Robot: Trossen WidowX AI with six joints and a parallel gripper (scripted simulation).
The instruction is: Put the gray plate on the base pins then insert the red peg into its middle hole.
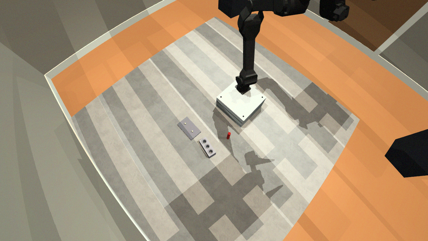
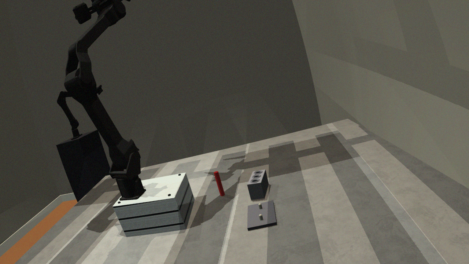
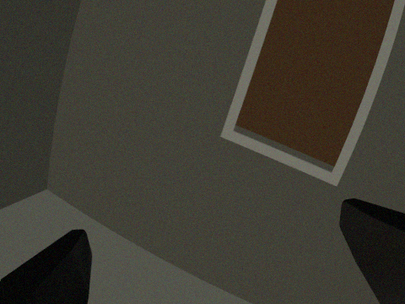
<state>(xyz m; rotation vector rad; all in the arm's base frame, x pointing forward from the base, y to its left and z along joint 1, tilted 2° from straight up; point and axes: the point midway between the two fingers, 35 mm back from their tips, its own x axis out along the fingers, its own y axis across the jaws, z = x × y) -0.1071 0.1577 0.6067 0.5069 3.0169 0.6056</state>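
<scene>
The gray plate (image 1: 213,154) (image 2: 258,191), a thick block with three round holes facing up, rests on the table beside the base. The base (image 1: 186,129) (image 2: 254,222) is a thin flat slab with two short pale pins standing up, both bare. The red peg (image 1: 228,135) (image 2: 219,183) stands upright on the table, between the plate and the robot's pedestal, apart from both. My gripper (image 3: 219,231) is open with nothing between its fingers, which stand wide apart in the wrist view. It is raised well above the table and faces a wall. Its fingers are outside the top and exterior views.
The arm stands on a white layered pedestal (image 1: 239,104) (image 2: 157,216) close to the peg. A dark box (image 2: 83,160) stands behind the arm in the exterior view. A black angular object (image 1: 410,155) is at the right edge of the top view. Shadows cross the striped table.
</scene>
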